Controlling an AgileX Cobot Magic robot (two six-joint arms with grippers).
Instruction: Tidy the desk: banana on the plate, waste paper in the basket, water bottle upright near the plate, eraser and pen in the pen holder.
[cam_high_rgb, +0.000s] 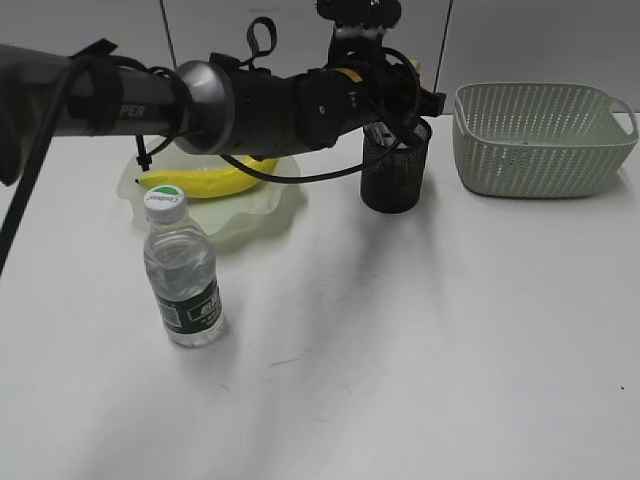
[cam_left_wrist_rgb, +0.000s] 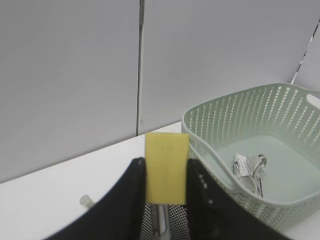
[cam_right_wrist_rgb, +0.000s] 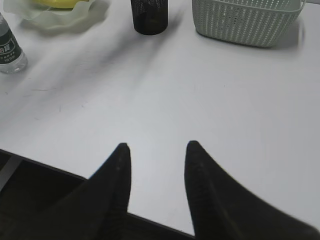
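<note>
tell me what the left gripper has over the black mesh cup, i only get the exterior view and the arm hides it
Observer: The left gripper is shut on a flat yellow rectangular eraser, just above the black wire-mesh pen holder.
Operator: is the waste paper binned, can't see into the basket
Observer: Yes, a crumpled white-grey paper scrap lies on the floor of the pale green latticed basket.
Operator: where's the right gripper
Observer: The right gripper is empty, jaws apart, over the near edge of the white desk.

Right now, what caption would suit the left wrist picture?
Claw pinching a yellow eraser above the black mesh pen holder, beside the basket.
</note>
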